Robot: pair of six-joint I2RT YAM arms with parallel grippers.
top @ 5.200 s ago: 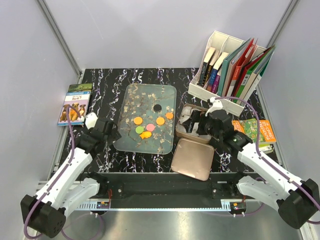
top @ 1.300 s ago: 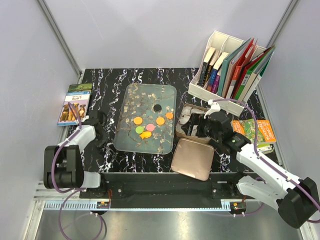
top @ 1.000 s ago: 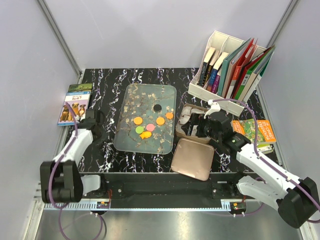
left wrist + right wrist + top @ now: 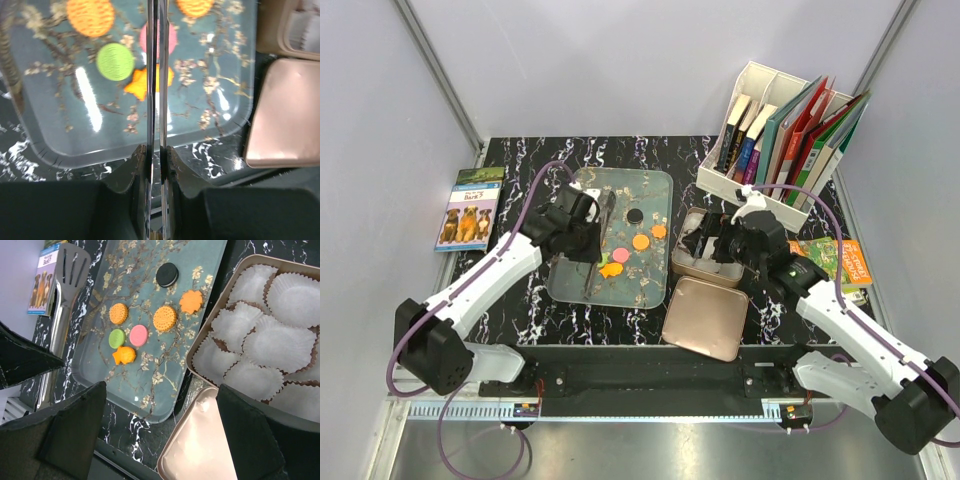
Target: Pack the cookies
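Orange, green, pink and black ridged cookies (image 4: 139, 335) clustered flat on floral tray (image 4: 165, 270), one flower-shaped, one fish-like, left gripper (image 4: 155, 160) clamped on metal tongs (image 4: 62, 315) above them, right gripper (image 4: 715, 245) spread wide over tin (image 4: 196, 360) of paper cups (image 4: 280, 345)

Left jaws tight, right jaws wide.

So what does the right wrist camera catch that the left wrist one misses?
Only the right wrist: the black cookie, a book, and the slotted head of the tongs seen flat. Only the left wrist: a close-up of the left gripper clamped on the tongs, which show edge-on. Both: the tray, the green cookie, the pink cookie, the tin and its lid.
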